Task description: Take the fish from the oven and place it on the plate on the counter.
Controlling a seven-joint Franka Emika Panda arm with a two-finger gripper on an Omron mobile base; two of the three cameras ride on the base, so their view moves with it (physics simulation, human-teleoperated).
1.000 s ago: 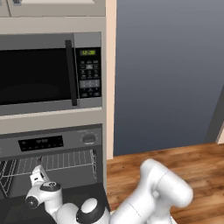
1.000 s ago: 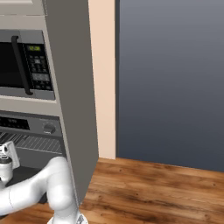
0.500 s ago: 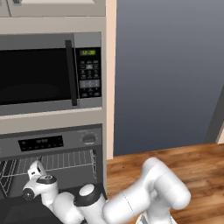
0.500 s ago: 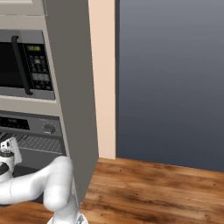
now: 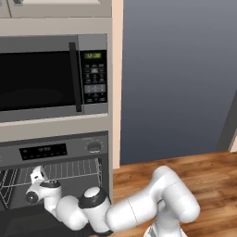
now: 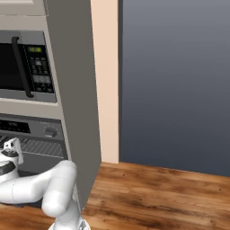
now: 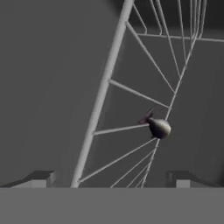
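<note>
Oven (image 5: 55,152) rack (image 7: 131,94) with fish (image 7: 157,127) up close, hand (image 7: 112,178) fingers spread apart.

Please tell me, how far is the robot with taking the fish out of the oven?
Done: the oven is open and the arm reaches into it.
In hand: nothing yet. In the hand view the fish lies on the wire rack ahead of the gripper, whose fingers stand wide apart and empty.
Left: close in on the fish, grasp it, lift it out and put it on the plate.
</note>
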